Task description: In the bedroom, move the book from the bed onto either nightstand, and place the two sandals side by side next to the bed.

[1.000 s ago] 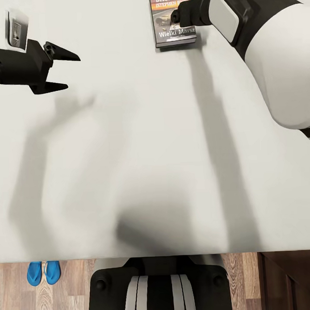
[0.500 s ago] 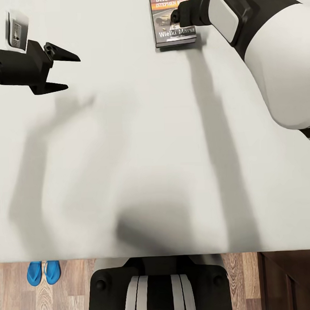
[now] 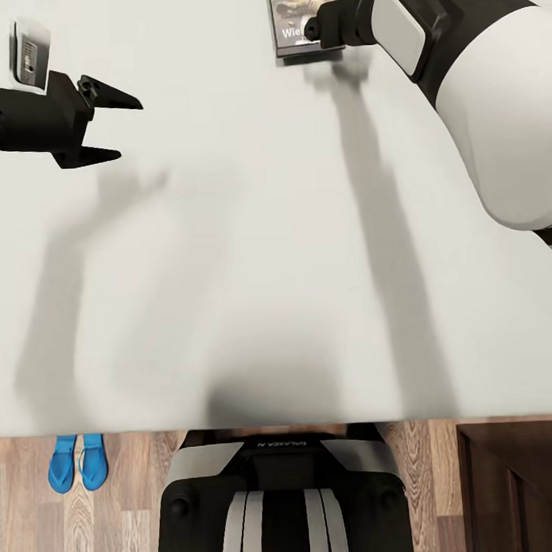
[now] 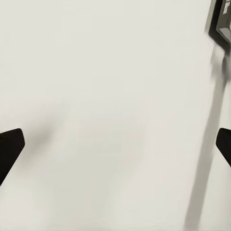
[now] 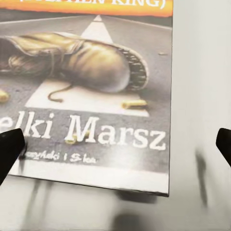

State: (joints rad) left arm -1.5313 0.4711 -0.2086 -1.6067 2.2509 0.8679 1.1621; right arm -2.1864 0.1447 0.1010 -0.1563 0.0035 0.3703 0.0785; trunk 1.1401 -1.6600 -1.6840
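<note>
The book [image 3: 293, 25] lies flat on the pale mattress of the bed [image 3: 251, 253], cut off by the head view's top edge. Its dark cover with a boot picture and "Marsz" lettering [image 5: 91, 96] is close under the right wrist camera. My right gripper [image 3: 313, 28] hovers open over the book's near end, its fingertips [image 5: 10, 149] spread wide. My left gripper [image 3: 115, 126] is open over bare mattress at the left, holding nothing. The book's edge [image 4: 222, 19] appears far ahead of it. Two blue sandals [image 3: 78, 463] lie side by side on the floor beside the bed.
The mattress's near edge crosses the head view low down, with wood-plank floor [image 3: 133, 504] below it. My own base [image 3: 284, 498] stands against the bed. A dark brown wooden cabinet [image 3: 514, 486] stands at the bottom right. A small grey box [image 3: 29, 52] sits behind the left gripper.
The whole head view has shifted: the bed edge, sandals and book sit higher in the picture and more floor and base show. Both grippers keep their places and stay open.
</note>
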